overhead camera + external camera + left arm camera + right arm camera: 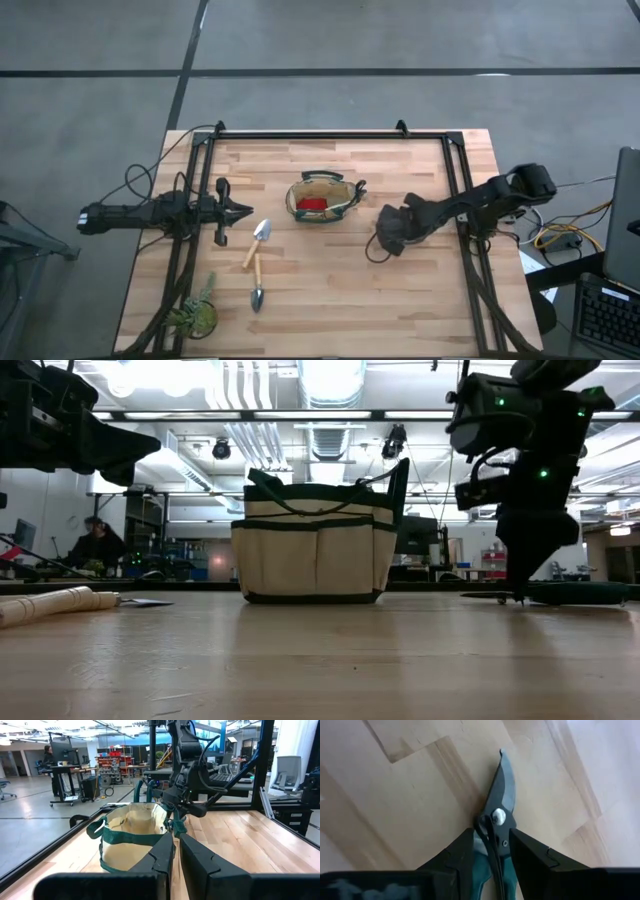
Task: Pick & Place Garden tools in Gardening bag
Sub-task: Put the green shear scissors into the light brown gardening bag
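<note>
The olive-tan gardening bag [338, 190] stands upright at the table's middle, with a red item [312, 204] inside it. The bag also shows in the low view [315, 555] and the left wrist view [127, 837]. Two trowels [258, 243] [257, 287] lie flat to the left of the bag and nearer than it. My right gripper [388, 238] is to the right of the bag, pointing down, closing on pruning shears [499, 795] with green handles. My left gripper [243, 212] hovers shut and empty left of the bag. A second pair of shears is not in view. My right gripper has the shears between its two fingers [462, 852], on the handles just behind the pivot bolt [492, 842]. The fingers come from above, pointing down, one on each side, with the blades sticking out ahead of them. The shears lie flat on the table [570, 594].
A green leafy plant [195, 315] lies at the near left corner. A dark frame rail [320, 135] runs along the table's far edge and down both sides. Bare wood [350, 300] lies on the near side of the bag. A person [95, 545] sits far off in the room.
</note>
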